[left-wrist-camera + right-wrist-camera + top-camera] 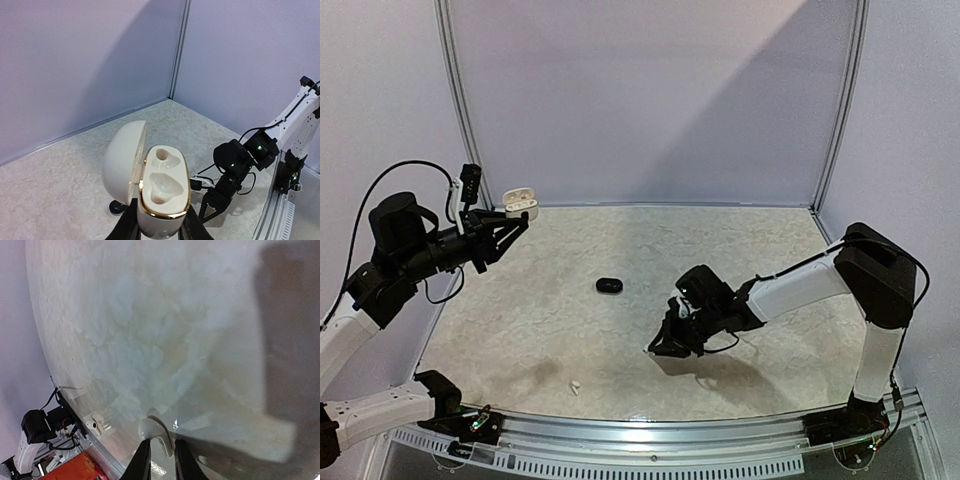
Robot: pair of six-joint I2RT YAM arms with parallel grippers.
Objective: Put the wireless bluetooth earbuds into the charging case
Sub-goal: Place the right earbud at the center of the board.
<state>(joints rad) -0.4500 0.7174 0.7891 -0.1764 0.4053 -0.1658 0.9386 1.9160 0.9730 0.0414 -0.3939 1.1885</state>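
Pinching open white charging case (162, 197) in left gripper (162, 228), upper left of top view. Hovering right gripper (161, 461) low, centre-right, fingers narrowly apart at white earbud (155, 431); cannot tell whether gripped.

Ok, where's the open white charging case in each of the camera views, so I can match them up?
Top external: the white charging case is upper left, lid open, held in the left gripper.
Left wrist: bottom centre, close up, both wells empty.
Right wrist: not in it.
Shared landmark: the black case on the table, central from above, partly hidden behind the white case in the left wrist view.
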